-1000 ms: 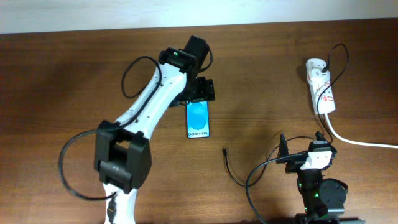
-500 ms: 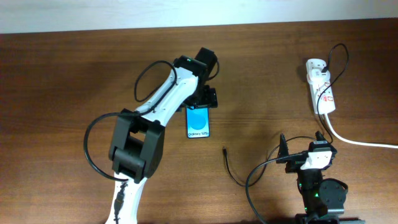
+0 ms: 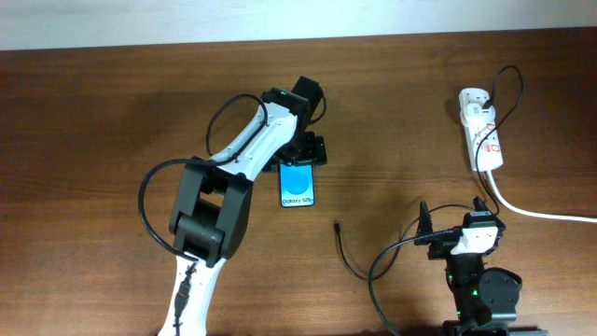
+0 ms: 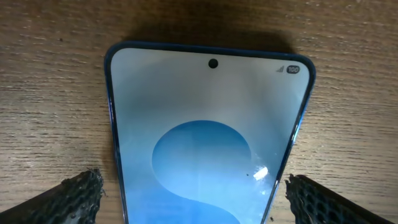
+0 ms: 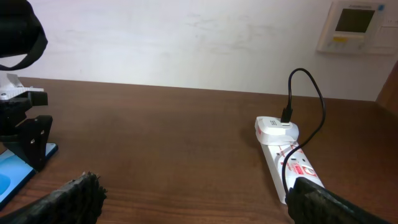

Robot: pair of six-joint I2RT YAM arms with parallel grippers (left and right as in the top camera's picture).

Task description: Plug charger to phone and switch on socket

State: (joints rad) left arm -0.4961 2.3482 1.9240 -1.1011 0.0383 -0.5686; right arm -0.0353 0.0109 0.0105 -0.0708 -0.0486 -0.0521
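The phone (image 3: 298,188) lies flat on the table with its blue screen up; it fills the left wrist view (image 4: 208,143). My left gripper (image 3: 304,149) is open and straddles the phone's far end, one finger on each side, not touching it. The charger cable's plug tip (image 3: 337,225) lies on the table right of the phone, the thin black cable (image 3: 352,261) curling toward the front. The white socket strip (image 3: 482,131) lies at the far right with a plug in it; it also shows in the right wrist view (image 5: 283,152). My right gripper (image 3: 459,227) is open and empty near the front edge.
A thick white cord (image 3: 541,212) runs from the socket off the right edge. A white wall (image 5: 186,37) stands behind the table, with a thermostat panel (image 5: 353,25) on it. Bare wood lies between phone and socket.
My left arm has swung its elbow to the right while the gripper shifted slightly right and settled over the phone's far end. The right arm, cable and phone have not moved.
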